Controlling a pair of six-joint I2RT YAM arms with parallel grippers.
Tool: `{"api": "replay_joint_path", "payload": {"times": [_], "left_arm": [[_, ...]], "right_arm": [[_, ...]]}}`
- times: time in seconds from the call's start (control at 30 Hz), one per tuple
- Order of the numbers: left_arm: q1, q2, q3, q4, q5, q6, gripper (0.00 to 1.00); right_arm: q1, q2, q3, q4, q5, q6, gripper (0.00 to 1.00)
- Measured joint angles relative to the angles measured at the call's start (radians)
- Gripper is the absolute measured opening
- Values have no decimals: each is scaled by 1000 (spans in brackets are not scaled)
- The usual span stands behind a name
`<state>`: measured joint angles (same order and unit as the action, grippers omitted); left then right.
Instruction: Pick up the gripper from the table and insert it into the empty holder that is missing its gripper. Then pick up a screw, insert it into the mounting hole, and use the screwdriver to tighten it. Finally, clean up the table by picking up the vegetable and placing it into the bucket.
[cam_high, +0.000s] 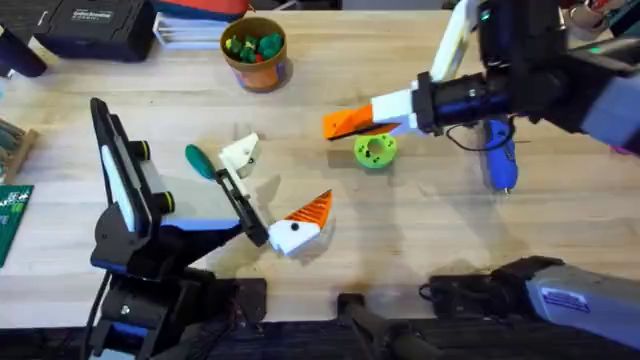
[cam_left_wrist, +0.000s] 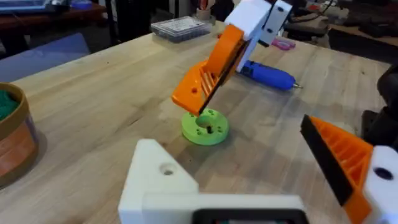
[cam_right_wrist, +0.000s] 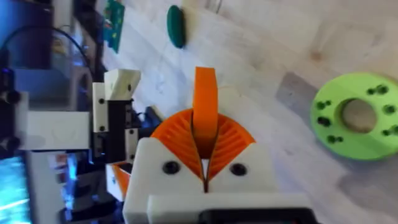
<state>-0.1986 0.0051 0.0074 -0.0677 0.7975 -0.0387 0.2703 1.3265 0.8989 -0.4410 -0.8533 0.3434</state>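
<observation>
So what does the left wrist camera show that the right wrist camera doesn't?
Left wrist alone: the blue screwdriver lying on the table behind the right gripper, and the bucket at the edge. Right wrist alone: the dark-green vegetable lying on the wood, and a green circuit board beyond it. Both: the green disc, the cream holder lacking its tip, and the right gripper's fingers shut on the orange gripper piece.

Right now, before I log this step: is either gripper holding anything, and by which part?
The right gripper pinches the small orange gripper piece by its lower end. The left gripper holds nothing.
</observation>
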Motion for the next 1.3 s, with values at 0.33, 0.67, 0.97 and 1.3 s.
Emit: {"api": "replay_joint_path", "payload": {"times": [0.33,0.67,0.97,1.3], "left_arm": [[0,0,0,0,0,0,985],[0,0,0,0,0,0,987],[0,0,0,0,0,0,986],[0,0,0,0,0,0,986]], "right_arm": [[10,110,-1,99,-143,110,12],[57,279,-1,432,-397,268,11],[127,306,37,469,-449,338,11],[139,347,86,472,-478,353,11]]}}
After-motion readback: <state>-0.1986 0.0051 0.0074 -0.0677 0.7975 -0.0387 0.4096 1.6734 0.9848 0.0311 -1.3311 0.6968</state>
